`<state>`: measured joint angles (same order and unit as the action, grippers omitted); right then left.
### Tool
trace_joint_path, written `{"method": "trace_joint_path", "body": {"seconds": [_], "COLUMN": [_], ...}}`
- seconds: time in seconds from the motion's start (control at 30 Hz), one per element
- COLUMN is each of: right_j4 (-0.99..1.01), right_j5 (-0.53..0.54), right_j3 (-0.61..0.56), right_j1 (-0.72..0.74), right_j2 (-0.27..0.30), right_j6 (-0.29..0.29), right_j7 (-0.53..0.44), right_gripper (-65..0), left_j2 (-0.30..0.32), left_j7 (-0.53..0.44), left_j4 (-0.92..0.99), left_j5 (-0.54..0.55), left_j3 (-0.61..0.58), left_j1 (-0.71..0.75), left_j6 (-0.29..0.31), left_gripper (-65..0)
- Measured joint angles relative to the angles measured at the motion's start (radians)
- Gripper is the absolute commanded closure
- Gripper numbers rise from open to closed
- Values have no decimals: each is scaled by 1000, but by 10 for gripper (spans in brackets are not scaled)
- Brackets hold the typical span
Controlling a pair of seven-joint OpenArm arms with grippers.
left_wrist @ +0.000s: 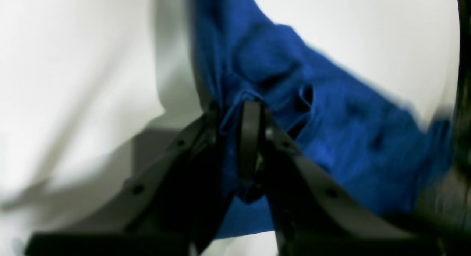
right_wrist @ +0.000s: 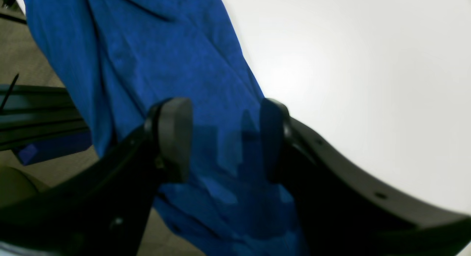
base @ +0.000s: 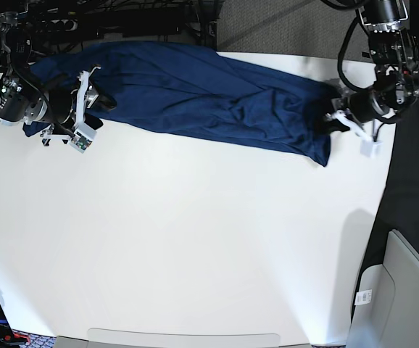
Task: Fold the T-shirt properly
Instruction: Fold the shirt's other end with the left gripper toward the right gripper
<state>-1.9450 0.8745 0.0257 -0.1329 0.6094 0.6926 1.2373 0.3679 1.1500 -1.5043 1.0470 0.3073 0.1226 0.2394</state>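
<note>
In the left wrist view, the left end effector (left_wrist: pixel 235 114) is clamped on a bunched fold of the T-shirt (left_wrist: pixel 331 138): its two dark fingers (left_wrist: pixel 250 138) stand nearly together with blue cloth gathered and puckered between them. From that pinch the T-shirt runs away to the upper middle and to the right across the white surface (left_wrist: pixel 368 35). The picture is blurred, so finer details of the cloth cannot be told.

In the right wrist view, the right end effector (right_wrist: pixel 224 138) has its jaws standing well apart, with nothing pinched between them. The T-shirt (right_wrist: pixel 154 57) lies flat below the gap and both pads (right_wrist: pixel 174 138) sit over the cloth. Right of the T-shirt the bare white surface (right_wrist: pixel 368 83) spreads out; left of it the garment hangs past the surface's edge, with floor and dark framing beyond.

In the base view, the T-shirt (base: pixel 195 94) stretches as a long, rumpled band along the far part of the surface (base: pixel 195 246), one end at each arm. The left end effector (base: pixel 334 119) meets the T-shirt's narrow end on that view's right, near the surface's edge. The right end effector (base: pixel 97 98) sits over the T-shirt's other end, on that view's left.
</note>
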Motion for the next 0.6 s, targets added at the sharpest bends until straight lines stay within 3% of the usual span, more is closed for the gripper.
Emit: {"method": "trace_joint_path", "body": {"seconds": [0.1, 0.37, 0.5, 0.6], "right_j4": [0, 0, 0, 0], "right_j5": [0, -1, -4, -4], "right_j3": [0, 0, 0, 0], "right_j1": [0, -17, -37, -41], "right_j2": [0, 0, 2, 1], "right_j6": [0, 0, 0, 0], "right_j7": [0, 0, 0, 0], "right_gripper": [-298, -298, -297, -264], "left_j2": [10, 6, 3, 2], "left_j7": [-8, -11, 14, 101], "left_j4": [28, 137, 66, -66], "left_j5": [-22, -16, -13, -9], "left_j3": [51, 106, 106, 107], "left_j1": [-43, -132, -134, -127], "left_j6": [-54, -64, -68, -69], "left_gripper": [-3, -3, -3, -3]}}
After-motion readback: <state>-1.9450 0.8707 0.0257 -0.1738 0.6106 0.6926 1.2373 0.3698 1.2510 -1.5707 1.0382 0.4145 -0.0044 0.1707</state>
